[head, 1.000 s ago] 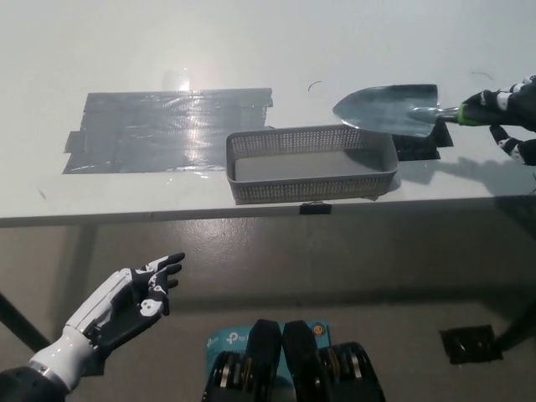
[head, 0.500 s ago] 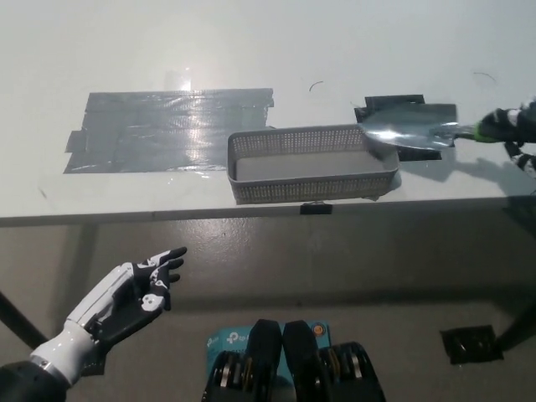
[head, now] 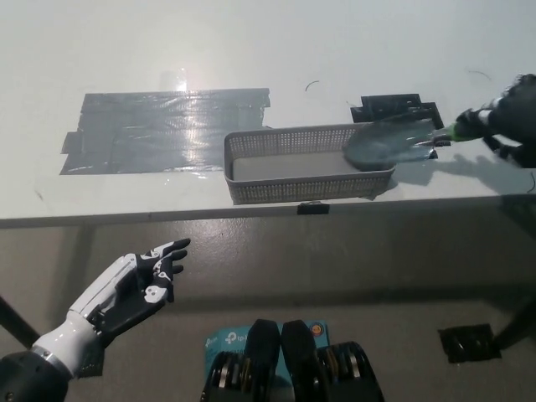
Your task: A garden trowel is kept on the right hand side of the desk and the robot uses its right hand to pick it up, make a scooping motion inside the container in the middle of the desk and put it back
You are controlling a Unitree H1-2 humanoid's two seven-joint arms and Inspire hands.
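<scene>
A garden trowel [head: 394, 142] with a shiny metal blade and a green-and-black handle is held over the right end of the grey mesh container [head: 251, 186] in the middle of the white desk. Its blade tip dips inside the container's right part. My black right hand [head: 507, 117] is at the picture's right edge, shut on the trowel's handle. My white left hand [head: 138, 280] rests below the desk's front edge at lower left, open, holding nothing.
A large patch of grey tape [head: 159, 130] lies on the desk [head: 251, 50] left of the container. Black tape marks [head: 394, 106] sit behind the trowel at the right. The desk's front edge [head: 167, 218] runs just before the container.
The trowel has swung left and down, from above the black tape marks to the container's right end, blade tip now inside. The left hand has barely moved.
</scene>
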